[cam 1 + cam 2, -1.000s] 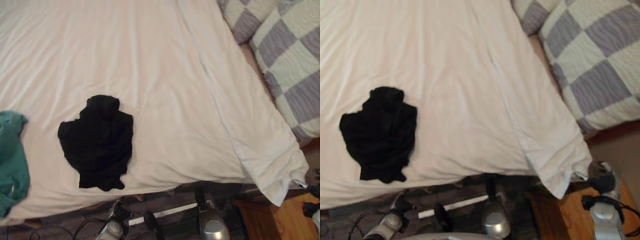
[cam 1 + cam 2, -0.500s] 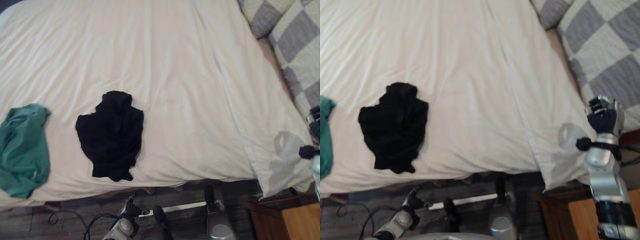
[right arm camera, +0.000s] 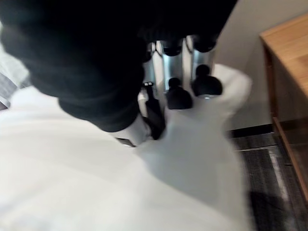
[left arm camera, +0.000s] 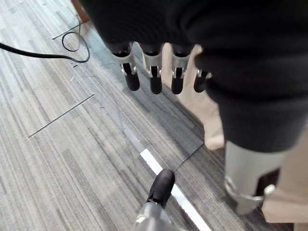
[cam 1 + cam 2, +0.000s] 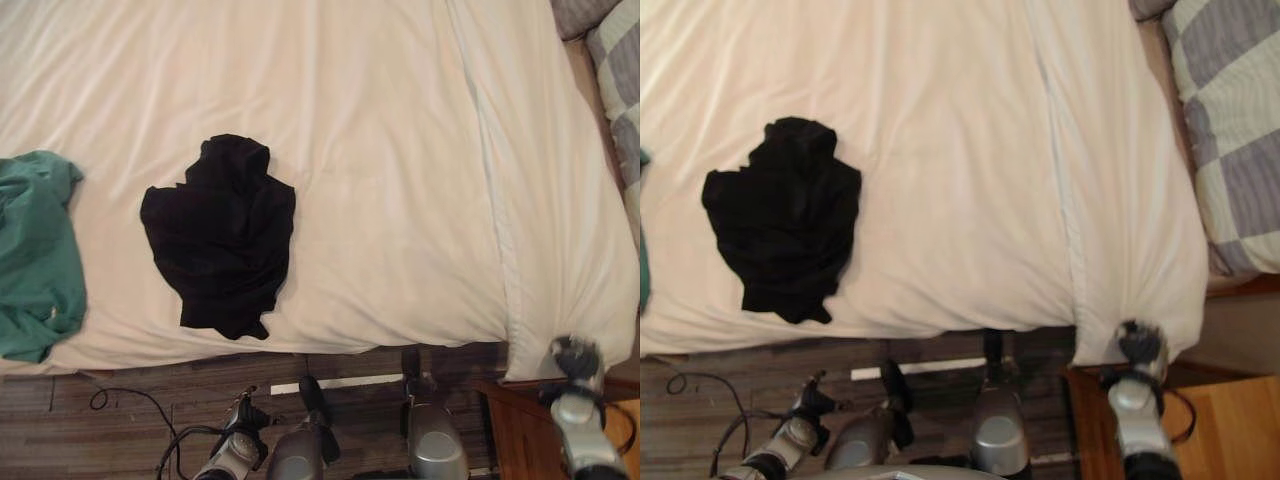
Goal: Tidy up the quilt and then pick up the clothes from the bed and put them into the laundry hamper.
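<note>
The right hand (image 5: 1139, 343) is at the near corner of the white quilt (image 5: 380, 170), where the corner hangs over the side of the bed. In the right wrist view its fingers (image 3: 179, 96) are bent and pinch a fold of the quilt, so it is holding the cloth. The rest of the quilt spreads flat away from this hand, across the bed. The black garment (image 5: 220, 236) lies on the quilt, well away from the right hand, toward the robot's left. The green garment (image 5: 36, 255) lies even farther that way, beside the black one. The checked pillow (image 5: 1230, 130) sits up the bed from the right hand. The left hand (image 4: 154, 67) hangs low over the grey wood floor (image 4: 72, 144), with straight, loose fingers and nothing in them.
</note>
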`<state>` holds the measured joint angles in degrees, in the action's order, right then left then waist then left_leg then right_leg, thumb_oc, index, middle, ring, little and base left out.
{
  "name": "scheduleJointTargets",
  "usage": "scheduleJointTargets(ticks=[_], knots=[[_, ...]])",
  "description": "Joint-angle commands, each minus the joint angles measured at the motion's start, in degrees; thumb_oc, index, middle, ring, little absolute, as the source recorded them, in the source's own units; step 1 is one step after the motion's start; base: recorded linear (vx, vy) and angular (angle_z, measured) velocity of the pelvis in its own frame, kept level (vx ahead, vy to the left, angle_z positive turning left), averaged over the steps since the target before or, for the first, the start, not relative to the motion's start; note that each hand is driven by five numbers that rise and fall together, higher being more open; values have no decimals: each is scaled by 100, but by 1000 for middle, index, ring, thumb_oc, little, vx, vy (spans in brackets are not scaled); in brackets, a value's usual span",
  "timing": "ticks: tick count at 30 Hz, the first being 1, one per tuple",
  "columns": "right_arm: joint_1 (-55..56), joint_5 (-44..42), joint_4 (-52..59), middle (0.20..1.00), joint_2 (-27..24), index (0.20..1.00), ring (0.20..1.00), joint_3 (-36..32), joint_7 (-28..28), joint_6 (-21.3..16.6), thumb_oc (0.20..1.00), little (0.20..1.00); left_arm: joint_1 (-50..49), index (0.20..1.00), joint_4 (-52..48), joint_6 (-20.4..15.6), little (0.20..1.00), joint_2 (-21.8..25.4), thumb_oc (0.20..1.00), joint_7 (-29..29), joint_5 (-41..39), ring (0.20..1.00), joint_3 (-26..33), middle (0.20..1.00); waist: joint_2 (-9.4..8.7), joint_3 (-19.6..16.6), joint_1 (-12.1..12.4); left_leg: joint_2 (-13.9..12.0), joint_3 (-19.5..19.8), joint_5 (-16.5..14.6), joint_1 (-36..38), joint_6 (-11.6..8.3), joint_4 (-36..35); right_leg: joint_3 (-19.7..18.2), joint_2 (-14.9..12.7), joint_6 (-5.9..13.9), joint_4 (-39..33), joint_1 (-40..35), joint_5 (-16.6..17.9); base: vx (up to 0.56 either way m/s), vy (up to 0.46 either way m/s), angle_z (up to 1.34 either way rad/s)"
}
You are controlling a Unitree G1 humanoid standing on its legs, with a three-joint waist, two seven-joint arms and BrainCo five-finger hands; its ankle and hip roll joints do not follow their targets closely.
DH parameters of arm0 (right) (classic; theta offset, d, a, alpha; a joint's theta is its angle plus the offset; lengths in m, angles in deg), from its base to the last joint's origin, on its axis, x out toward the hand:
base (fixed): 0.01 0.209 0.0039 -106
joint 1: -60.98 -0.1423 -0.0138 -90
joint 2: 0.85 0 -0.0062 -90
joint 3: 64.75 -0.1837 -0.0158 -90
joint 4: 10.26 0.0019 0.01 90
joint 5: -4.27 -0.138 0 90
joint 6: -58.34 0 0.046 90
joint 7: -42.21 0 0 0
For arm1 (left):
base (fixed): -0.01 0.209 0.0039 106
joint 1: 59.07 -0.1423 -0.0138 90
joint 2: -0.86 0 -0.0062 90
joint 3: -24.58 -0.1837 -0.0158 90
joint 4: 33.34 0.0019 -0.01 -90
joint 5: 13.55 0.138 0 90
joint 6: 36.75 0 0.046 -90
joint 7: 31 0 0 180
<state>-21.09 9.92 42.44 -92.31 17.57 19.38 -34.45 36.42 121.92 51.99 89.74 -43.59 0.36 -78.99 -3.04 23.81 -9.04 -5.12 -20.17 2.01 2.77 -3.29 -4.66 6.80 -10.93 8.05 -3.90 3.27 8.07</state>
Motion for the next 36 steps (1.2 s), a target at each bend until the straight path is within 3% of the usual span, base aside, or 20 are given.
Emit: scheduleJointTargets(ticks=[1,3,4,5,6,11,12,13,16,18,20,22,23,25,28,29,30,31,34,36], knots=[[982,-116,-474,200,40,200,200,352,422,303,200,200,-246,1000,240,42,1000,111,1000,-131,83,1000,153,1000,-37,-537,-207,-502,-82,-238,-24,-356,381,-112,-300,554,716,487,-436,30,25,-19],[1091,-75,-1050,200,133,200,200,547,657,374,200,200,-242,1000,260,29,1000,129,1000,-109,79,1000,139,1000,-119,-649,-211,-492,-98,-196,111,-367,220,-106,-273,575,633,396,-396,43,1,-26],[942,-211,-2039,561,239,561,561,714,1005,448,561,561,-164,1000,229,-18,1000,162,1000,-29,48,1000,64,1000,-166,-727,-148,-472,-48,-159,193,-376,80,-43,-281,598,531,285,-362,56,-36,-21],[859,-206,-2464,561,286,561,561,814,1226,518,561,561,-61,1000,218,-69,1000,175,1000,35,23,1000,13,1000,-172,-793,-91,-462,-21,-179,196,-395,47,0,-323,623,460,229,-314,63,-53,-11],[736,-153,-2857,1000,311,1000,1000,924,1351,474,1000,1000,26,1000,237,-119,1000,181,1000,86,38,1000,-57,1000,-166,-824,-47,-452,4,-193,187,-403,80,83,-364,644,365,143,-298,52,-66,0],[29,106,-3471,1000,-1,1000,1000,1330,1518,534,1000,1000,280,1000,108,-233,1000,250,1000,253,-38,1000,-312,1000,-155,-671,199,-373,499,-621,-743,-597,1945,367,-719,604,158,-144,-278,-40,59,37],[-671,195,-3285,1000,-306,1000,1000,1552,1371,530,1000,1000,417,1000,307,-236,1000,218,1000,175,-243,1000,-316,1000,-152,-654,386,-724,1211,-400,-1098,-970,2323,400,-1097,664,142,-104,-277,-112,354,39],[-677,196,-3284,1000,-312,1000,1000,1552,1371,534,1000,1000,427,1000,318,-241,1000,210,1000,172,-245,1000,-314,1000,-115,-634,374,-767,1239,-431,-1096,-991,2353,427,-1054,653,140,-137,-294,-63,541,36],[-809,77,-3026,1000,-259,1000,1000,1515,1385,512,1000,1000,339,1000,647,-163,1000,228,1000,132,-224,1000,-179,1000,59,-889,451,-2276,1196,312,-613,-1171,1219,339,-1379,695,179,-57,-192,86,569,30],[-714,-183,-2902,1000,-163,1000,1000,1393,1428,451,1000,1000,307,1000,738,-152,1000,256,1000,112,-139,1000,-209,1000,140,-1069,388,-2778,995,718,-459,-1171,733,326,-1608,695,207,-35,-175,96,699,7],[-598,-370,-2803,1000,19,1000,1000,1244,1483,409,1000,1000,194,1000,809,-89,1000,243,1000,67,-79,1000,-151,1000,152,-1191,445,-2678,910,585,-476,-1171,693,416,-1967,695,386,-100,284,161,577,33],[-641,-432,-2711,1000,145,1000,1000,1241,1402,450,1000,1000,94,1000,846,-52,1000,201,1000,29,-120,1000,-95,1000,35,-1145,529,-2388,767,293,-581,-1171,975,714,-2496,695,588,55,1454,99,471,68],[-702,-495,-2622,1000,242,1000,1000,1318,1355,430,1000,1000,63,1000,832,-43,1000,214,1000,9,-138,1000,-58,1000,29,-1116,612,-2236,662,187,-577,-1171,1024,1124,-2631,695,765,110,1439,73,558,43],[-806,-577,-2476,1000,352,1000,1000,1444,1356,395,1000,1000,27,1000,738,-57,1000,245,1000,46,-197,1000,-63,1000,60,-1064,585,-1904,428,129,-461,-1081,844,1091,-2164,695,1377,258,815,109,657,-39],[-802,-698,-2283,1000,401,1000,1000,1559,1314,290,1000,1000,19,1000,672,-8,1000,295,1000,225,-44,1000,-215,1000,98,-943,348,-1241,196,29,-200,-655,523,915,-771,674,1925,434,-426,148,619,-13],[-801,-698,-2283,1000,401,1000,1000,1560,1314,291,1000,1000,19,1000,672,-8,1000,295,1000,225,-44,1000,-215,1000,98,-945,347,-1240,197,31,-202,-655,521,916,-771,674,1924,435,-425,203,477,5],[-844,-851,-2247,1000,387,1000,1000,1640,1264,218,1000,1000,41,1000,742,49,1000,328,1000,319,111,1000,-276,1000,110,-843,162,-811,98,-120,79,-501,402,1016,-40,467,1909,683,-757,281,486,17],[-864,-939,-2178,1000,383,1000,1000,1678,1254,161,1000,1000,70,1000,785,79,1000,330,1000,335,178,1000,-292,1000,83,-829,47,-589,67,-271,227,-431,396,1079,254,357,1723,798,-713,396,592,10],[-781,-983,-1988,1000,243,1000,1000,1724,1347,130,1000,1000,79,1000,754,-21,1000,207,1000,403,341,1000,-374,1000,30,-828,-205,-12,198,-985,440,-258,971,973,512,69,1124,710,-813,353,299,57],[-830,-910,-2076,1000,129,1000,1000,1857,1382,144,1000,1000,153,1000,555,-105,1000,114,1000,390,256,1000,-479,1000,47,-789,-149,8,228,-564,-187,-643,2468,912,475,-215,737,228,-874,194,156,37]])
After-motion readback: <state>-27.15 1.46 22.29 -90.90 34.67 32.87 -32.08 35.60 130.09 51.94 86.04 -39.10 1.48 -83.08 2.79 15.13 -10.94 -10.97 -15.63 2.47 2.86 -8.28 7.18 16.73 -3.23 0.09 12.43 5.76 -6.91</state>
